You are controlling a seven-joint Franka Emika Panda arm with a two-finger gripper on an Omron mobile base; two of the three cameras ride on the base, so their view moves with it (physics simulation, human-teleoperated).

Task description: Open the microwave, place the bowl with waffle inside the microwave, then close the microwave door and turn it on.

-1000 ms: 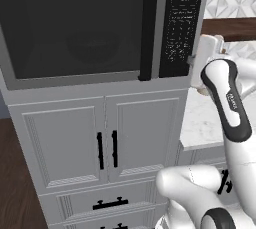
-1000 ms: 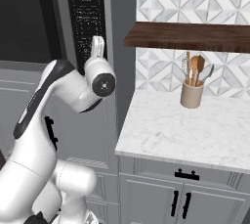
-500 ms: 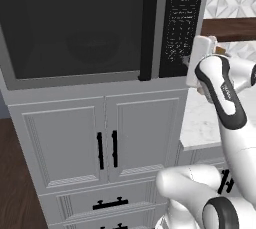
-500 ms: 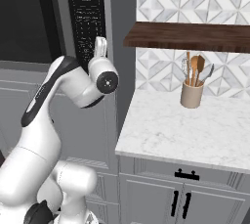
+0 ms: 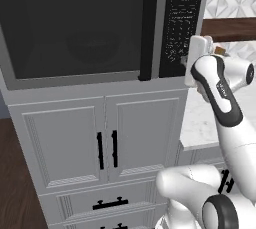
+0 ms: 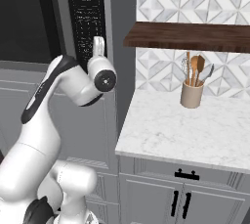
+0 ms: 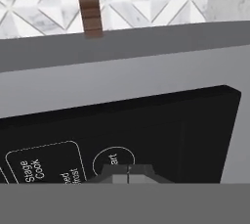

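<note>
On keypad (image 7: 122, 135): "Stage Cook", "Start".

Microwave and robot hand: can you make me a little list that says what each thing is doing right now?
microwave door: closed, black bar handle upright beside the keypad
keypad panel: black with small white markings
gripper: fingertips together, right at the round start button in the hand view
inside the microwave: a dim round shape behind the dark glass, too dark to name
counter: white marble, right of the microwave
crock: beige, holds wooden spoons, on the counter
</note>
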